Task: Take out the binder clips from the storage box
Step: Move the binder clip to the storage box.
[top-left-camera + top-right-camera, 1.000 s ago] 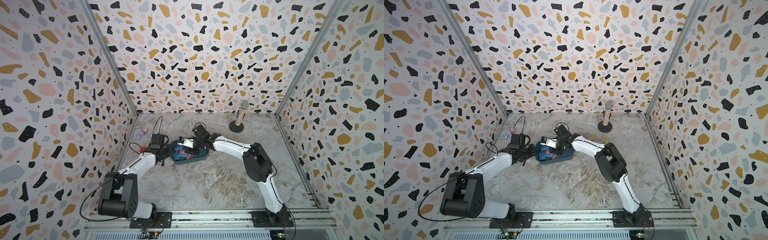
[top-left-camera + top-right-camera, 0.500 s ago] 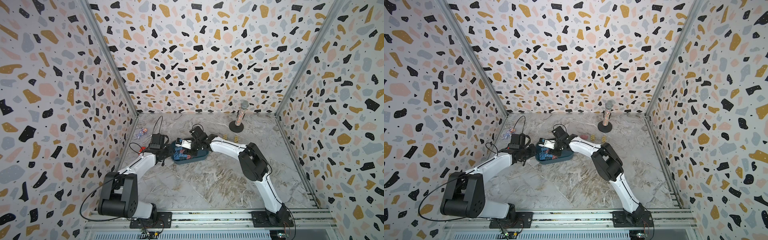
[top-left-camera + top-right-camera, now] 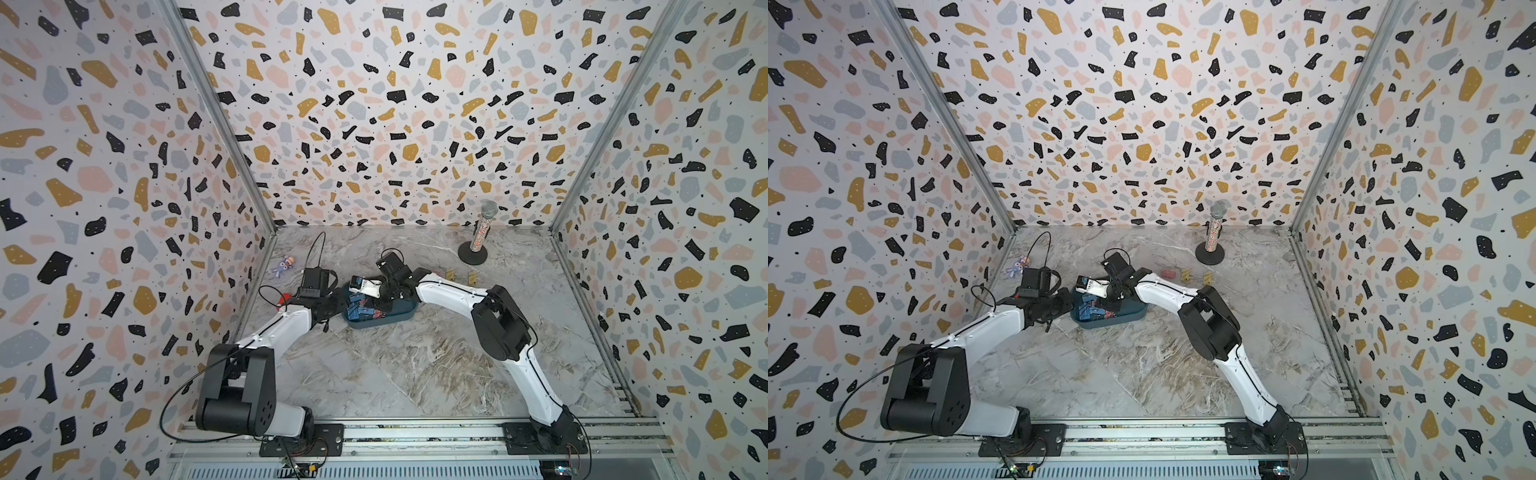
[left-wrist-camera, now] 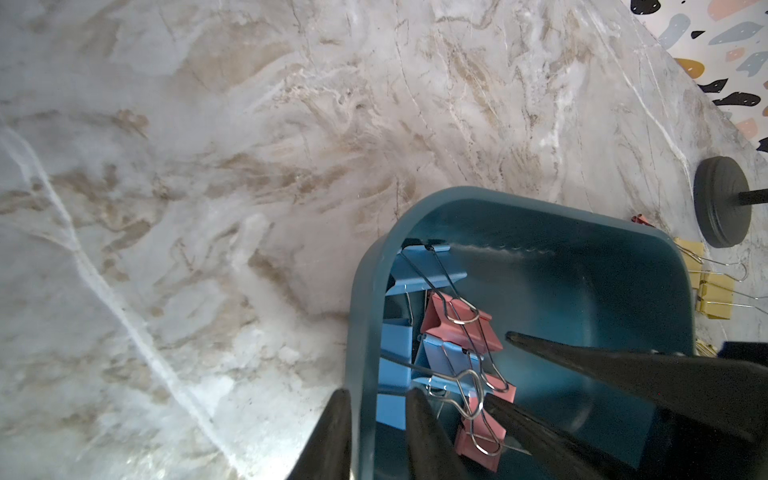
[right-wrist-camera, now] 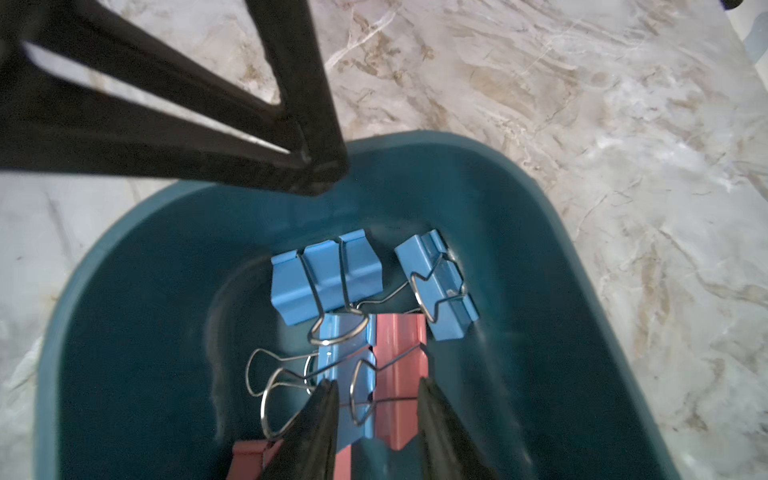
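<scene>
The teal storage box (image 3: 401,319) (image 3: 1136,316) lies mid-table. Blue and pink binder clips (image 3: 358,309) (image 3: 1090,309) are piled at its left end. My left gripper (image 3: 338,308) (image 4: 379,392) is shut on the box's left wall (image 4: 363,332), one finger outside and one inside. My right gripper (image 3: 380,300) (image 5: 376,380) reaches down into the box (image 5: 540,199) and stands open. Its fingertips flank a blue clip (image 5: 349,374) and a pink clip (image 5: 401,365) lying side by side. Two more blue clips (image 5: 324,278) lie beyond them. A pink clip (image 4: 457,320) rests on blue ones by the wall.
Two yellow clips (image 3: 449,274) (image 4: 706,286) and a pink one (image 3: 1167,273) lie on the marble right of the box. A microphone on a round stand (image 3: 478,239) is at the back right. A purple toy (image 3: 284,266) and a red block (image 3: 284,297) sit by the left wall.
My right arm has shifted a little to the left over the box, and its gripper now sits lower among the clips. The left gripper has stayed on the box wall.
</scene>
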Motion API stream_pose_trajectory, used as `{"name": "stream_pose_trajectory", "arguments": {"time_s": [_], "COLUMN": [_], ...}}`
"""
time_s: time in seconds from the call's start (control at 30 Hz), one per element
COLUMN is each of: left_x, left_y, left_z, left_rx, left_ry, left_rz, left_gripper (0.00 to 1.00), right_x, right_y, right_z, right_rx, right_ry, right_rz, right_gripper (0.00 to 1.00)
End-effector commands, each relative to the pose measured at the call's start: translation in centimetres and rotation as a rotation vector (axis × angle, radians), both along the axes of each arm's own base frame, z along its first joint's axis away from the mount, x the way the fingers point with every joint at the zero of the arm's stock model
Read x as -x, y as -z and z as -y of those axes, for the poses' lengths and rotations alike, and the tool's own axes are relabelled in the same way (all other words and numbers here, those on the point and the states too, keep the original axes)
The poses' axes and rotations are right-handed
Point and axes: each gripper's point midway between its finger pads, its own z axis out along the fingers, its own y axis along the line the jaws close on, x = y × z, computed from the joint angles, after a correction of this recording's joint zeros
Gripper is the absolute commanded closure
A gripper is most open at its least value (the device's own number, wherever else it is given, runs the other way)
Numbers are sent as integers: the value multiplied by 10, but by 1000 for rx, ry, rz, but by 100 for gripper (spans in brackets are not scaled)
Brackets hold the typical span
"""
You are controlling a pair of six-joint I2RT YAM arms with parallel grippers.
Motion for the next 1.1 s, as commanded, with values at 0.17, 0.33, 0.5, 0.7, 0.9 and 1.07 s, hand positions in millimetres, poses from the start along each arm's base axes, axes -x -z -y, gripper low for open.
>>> {"name": "stream_pose_trajectory", "arguments": {"time_s": [0.17, 0.33, 0.5, 0.7, 0.9, 1.07], "left_x": [-2, -2, -1, 0, 0, 0], "left_y": [-1, 0, 0, 1, 0, 1], "left_z": [-1, -2, -2, -2, -2, -2], "left_rx": [10, 10, 10, 9, 9, 6], "left_ry": [-8, -9, -8, -9, -9, -9], "left_rz": [16, 13, 12, 11, 12, 12], "left_gripper": [73, 73, 73, 73, 73, 73], "right_x": [-1, -2, -5, -8, -12, -16], "right_y": [-8, -11, -14, -20, -24, -28], "right_z": [-4, -6, -8, -11, -13, -12], "right_rx": [7, 2, -10, -35, -47, -46], "right_ry": [-3, 5, 12, 23, 28, 45], "right_rz": [12, 24, 37, 46, 63, 85], "right_gripper": [70, 76, 79, 83, 86, 90]}}
